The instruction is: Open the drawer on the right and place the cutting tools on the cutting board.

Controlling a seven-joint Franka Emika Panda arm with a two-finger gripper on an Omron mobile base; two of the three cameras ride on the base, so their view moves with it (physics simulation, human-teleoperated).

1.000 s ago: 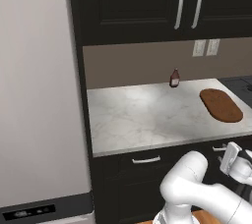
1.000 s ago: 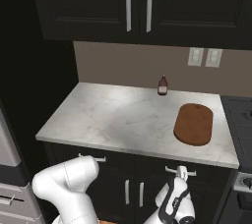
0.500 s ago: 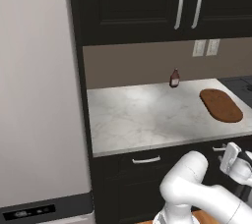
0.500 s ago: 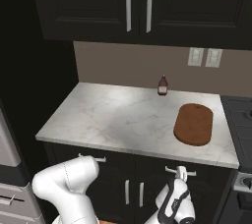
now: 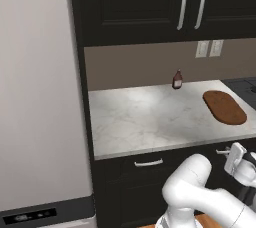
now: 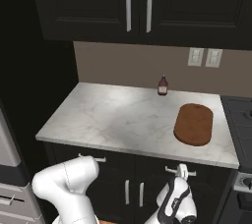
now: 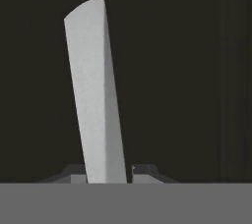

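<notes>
Marble counter (image 6: 113,120), smooth and pale, with a small dark bottle (image 6: 162,85) at the back. Rightward, the oval wooden cutting board (image 6: 194,124) lies flat. Below it, the gripper (image 6: 182,171) pinches the silver bar handle (image 7: 96,95) of the black drawer (image 6: 206,175).

The drawer (image 7: 187,70) front is a flat black surface across the view. Its silver bar handle (image 7: 96,95) runs from about 11 o'clock down to 6 o'clock, passing between the gripper's (image 7: 107,171) two dark fingertips (image 7: 142,170), which seem to touch it.
</notes>
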